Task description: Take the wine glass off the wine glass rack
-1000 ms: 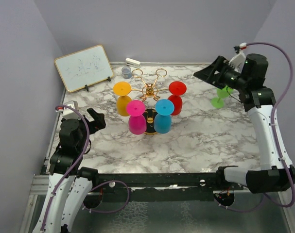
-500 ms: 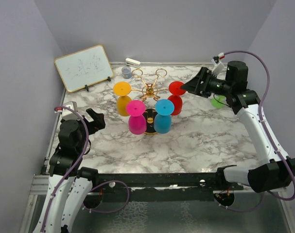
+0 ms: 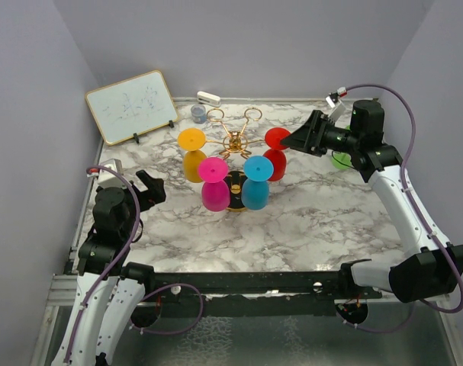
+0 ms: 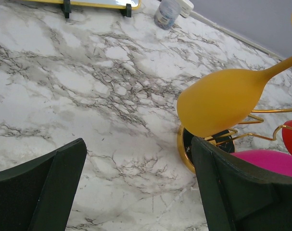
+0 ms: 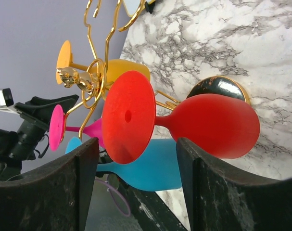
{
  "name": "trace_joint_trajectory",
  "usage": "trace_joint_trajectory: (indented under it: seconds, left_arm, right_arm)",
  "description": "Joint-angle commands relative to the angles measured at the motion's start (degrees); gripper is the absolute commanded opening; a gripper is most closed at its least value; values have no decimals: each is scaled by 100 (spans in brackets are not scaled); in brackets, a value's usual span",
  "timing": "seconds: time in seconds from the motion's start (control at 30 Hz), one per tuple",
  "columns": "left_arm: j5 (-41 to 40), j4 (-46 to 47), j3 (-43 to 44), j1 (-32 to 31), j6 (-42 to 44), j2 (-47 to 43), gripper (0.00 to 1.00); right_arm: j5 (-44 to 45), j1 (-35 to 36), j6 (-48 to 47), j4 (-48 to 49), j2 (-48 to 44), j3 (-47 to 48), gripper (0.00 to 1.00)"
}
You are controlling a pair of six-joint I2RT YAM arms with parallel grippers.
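Observation:
The gold wire wine glass rack (image 3: 233,142) stands mid-table on its round black base (image 3: 236,200). Yellow (image 3: 192,153), pink (image 3: 214,184), blue (image 3: 255,183) and red (image 3: 276,152) wine glasses hang from it upside down. My right gripper (image 3: 293,141) is open just right of the red glass's foot. In the right wrist view the red glass (image 5: 208,126) has its foot between my open fingers, gripper (image 5: 136,144); I cannot tell whether they touch it. My left gripper (image 3: 149,187) is open and empty at the left; in its wrist view (image 4: 136,166) the yellow glass (image 4: 222,102) hangs ahead.
A green wine glass (image 3: 341,160) stands on the table at the right, partly behind my right arm. A whiteboard (image 3: 132,107), a small grey cup (image 3: 197,113) and a white object (image 3: 208,97) sit along the back. Walls close in on three sides.
My right gripper has swung left and down from the far right toward the red glass's foot. The left arm has not moved.

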Motion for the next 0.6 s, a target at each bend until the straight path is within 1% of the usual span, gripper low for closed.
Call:
trace_joint_trajectory:
  seconds: [0.0, 0.23, 0.57]
  left_arm:
    - [-97, 31, -43, -7, -24, 4, 92]
    - [-96, 32, -45, -3, -33, 23, 92]
    - [-96, 34, -45, -7, -47, 35, 92]
  right_arm:
    - [-219, 38, 71, 368, -78, -20, 63]
    - [-67, 55, 143, 482, -15, -9, 37]
    - [-66, 55, 265, 537, -17, 51, 11]
